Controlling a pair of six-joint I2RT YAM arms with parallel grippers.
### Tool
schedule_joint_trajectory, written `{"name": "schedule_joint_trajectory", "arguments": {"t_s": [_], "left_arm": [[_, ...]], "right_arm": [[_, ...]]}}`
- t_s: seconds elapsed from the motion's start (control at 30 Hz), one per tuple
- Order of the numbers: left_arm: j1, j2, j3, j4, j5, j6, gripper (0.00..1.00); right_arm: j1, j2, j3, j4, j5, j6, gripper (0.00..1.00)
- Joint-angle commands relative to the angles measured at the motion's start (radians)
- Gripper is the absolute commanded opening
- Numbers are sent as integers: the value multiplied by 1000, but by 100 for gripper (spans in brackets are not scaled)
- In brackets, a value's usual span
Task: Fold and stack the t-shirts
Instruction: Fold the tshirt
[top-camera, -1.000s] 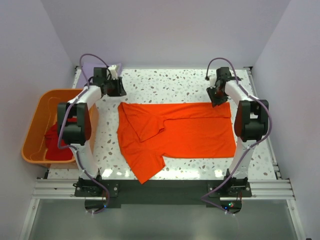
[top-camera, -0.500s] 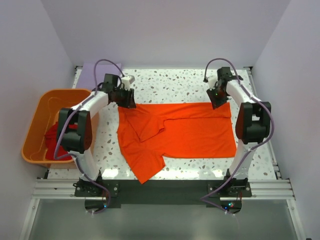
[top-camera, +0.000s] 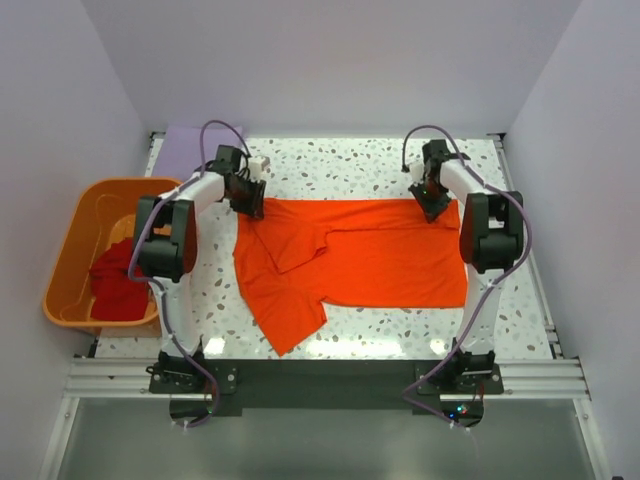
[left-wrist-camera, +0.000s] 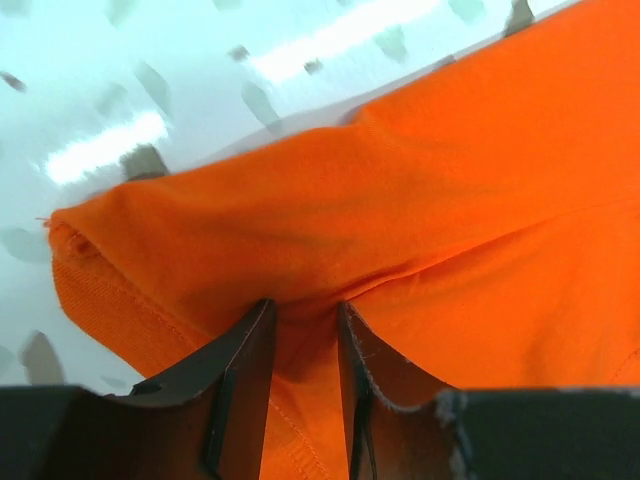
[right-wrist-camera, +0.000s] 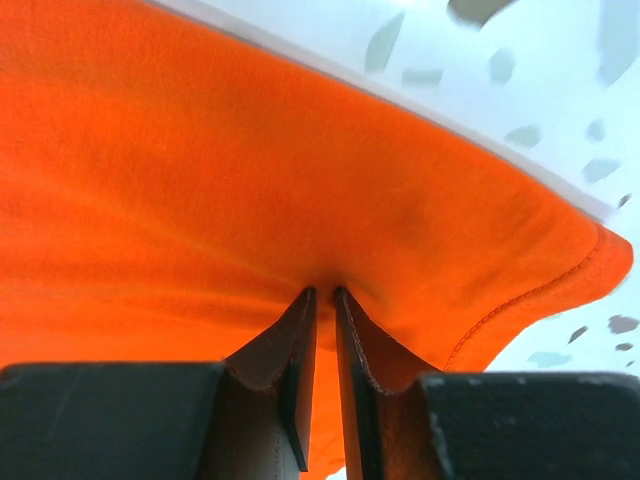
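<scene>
Grippers on both arms are at the far edge of the orange t-shirt (top-camera: 380, 260), spread on the speckled table (top-camera: 340, 160). The left gripper (left-wrist-camera: 305, 310), off beyond the cloth a second ago, has swung in onto the far left corner. The right gripper (right-wrist-camera: 322, 295) has squeezed tight on the far right corner. Three shirts in all: this one, one red t-shirt (top-camera: 120, 285) in the single orange tub (top-camera: 70, 240), and one lavender t-shirt (top-camera: 185, 140) at the table's far left.
</scene>
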Motion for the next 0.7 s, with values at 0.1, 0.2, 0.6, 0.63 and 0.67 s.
{"name": "schedule_joint_trajectory", "arguments": {"t_s": [0.1, 0.2, 0.6, 0.63, 0.67], "left_arm": [[65, 78, 178, -97, 49, 90, 42], [65, -15, 177, -114, 178, 150, 48], [30, -553, -118, -441, 462, 673, 76], [11, -580, -151, -457, 453, 715, 76], [-35, -604, -183, -469, 442, 726, 76]], "right_arm": [[14, 48, 123, 4, -5, 8, 20], [14, -47, 139, -33, -93, -14, 30], [11, -659, -301, -359, -272, -458, 58], [13, -731, -393, -384, -266, -484, 57], [13, -763, -441, -384, -252, -506, 56]]}}
